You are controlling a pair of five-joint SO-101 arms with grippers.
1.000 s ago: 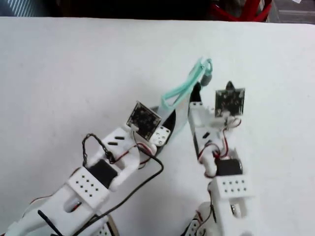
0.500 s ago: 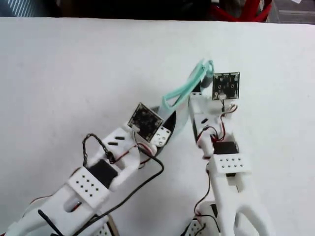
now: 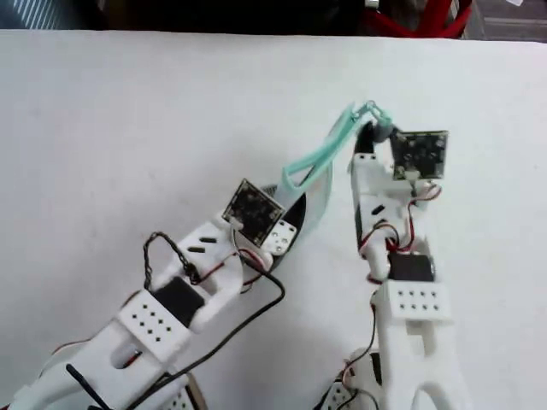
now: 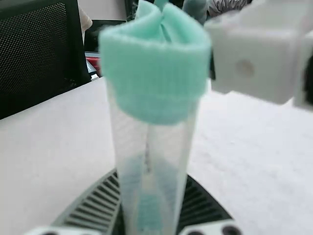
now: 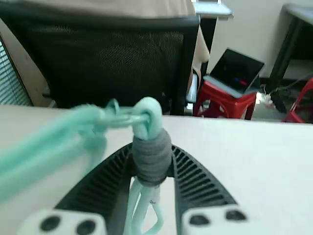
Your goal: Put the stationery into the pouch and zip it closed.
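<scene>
Zipping step in hand. Your left gripper [image 4: 152,205] is clamped on the pouch [image 3: 309,162], which hangs between both arms. Your right gripper [image 5: 152,182] pinches the zipper pull [image 5: 151,149]. Next, likely: draw the pull along the pouch while bracing with the left.

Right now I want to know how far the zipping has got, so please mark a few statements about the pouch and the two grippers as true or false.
1. The left gripper is clamped on the pouch. True.
2. The right gripper is open and clear of the pouch. False: it is shut on the zip pull, a teal cord with a grey wrap.
3. The pouch lies on the white table with no gripper touching it. False: it is held from both ends, one gripper on each.
4. The pouch has clear walls and teal trim. True.
</scene>
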